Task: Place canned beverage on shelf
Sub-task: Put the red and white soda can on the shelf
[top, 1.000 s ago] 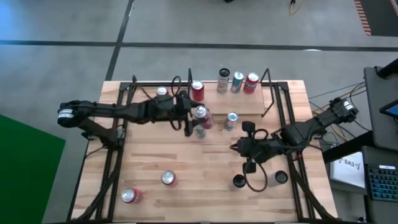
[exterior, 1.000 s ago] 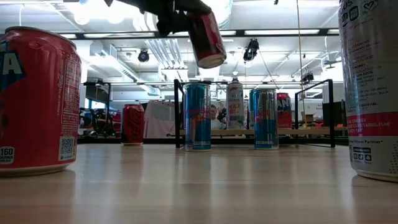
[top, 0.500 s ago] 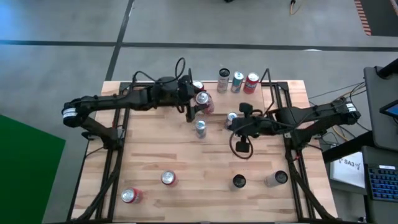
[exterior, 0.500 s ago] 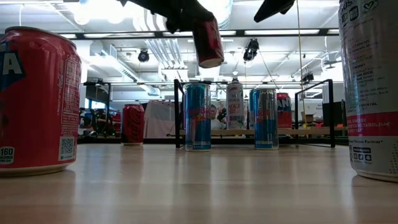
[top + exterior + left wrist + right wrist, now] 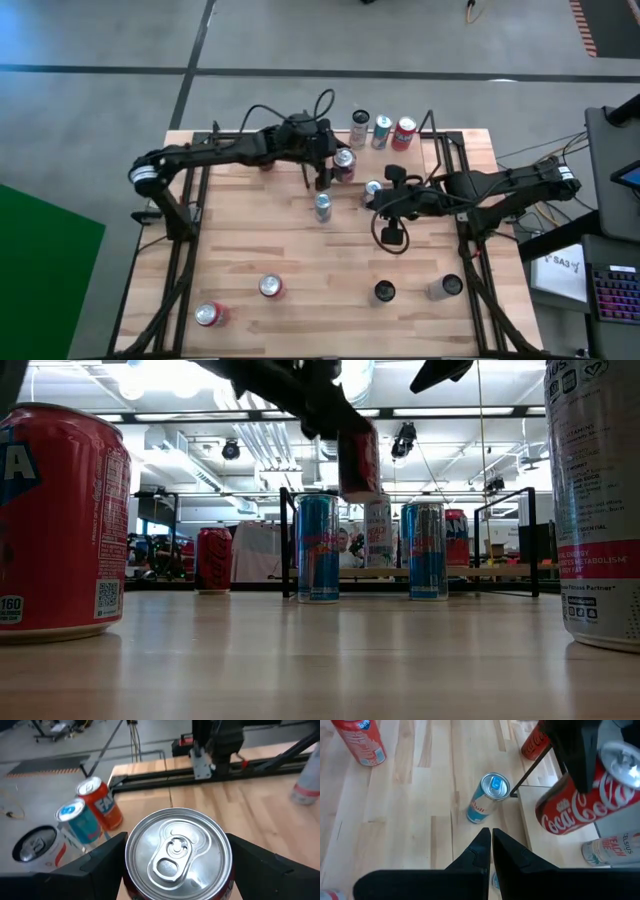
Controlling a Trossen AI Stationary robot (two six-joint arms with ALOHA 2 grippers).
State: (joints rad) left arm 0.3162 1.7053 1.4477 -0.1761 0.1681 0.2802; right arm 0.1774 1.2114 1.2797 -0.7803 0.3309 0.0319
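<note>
My left gripper point(image 5: 333, 160) reaches in from the table's left, shut on a red Coca-Cola can point(image 5: 344, 164). It holds the can in the air over the near part of the shelf point(image 5: 405, 166), a light board in black rails at the table's far side. Three cans point(image 5: 381, 131) stand on the shelf's far right part. My right gripper point(image 5: 373, 205) hovers shut over the table just near of the shelf, between two blue cans point(image 5: 322, 207) point(image 5: 372, 189), holding nothing. In the low view the red can point(image 5: 358, 460) hangs above the blue cans. My left gripper pinches the can's side wall just below the top rim point(image 5: 131, 870), one finger point(image 5: 100, 870) on each side. The fingers come from the table's left, slanting a little downward. The can is lifted clear, top up and slightly tilted, its body point(image 5: 580, 807) hanging below the fingers.
Standing cans are scattered near the front edge: two at the left point(image 5: 270, 287) point(image 5: 210, 315) and two at the right point(image 5: 385, 291) point(image 5: 445, 287). Black shelf posts point(image 5: 530, 770) rise beside the held can. A monitor and cables sit off the table's right.
My left gripper has carried the red can toward the far edge and then rightward, over the shelf's near part; the can has tipped from slanted to nearly upright. My right gripper, still shut, swung toward the far edge to between the blue cans, then kept still.
</note>
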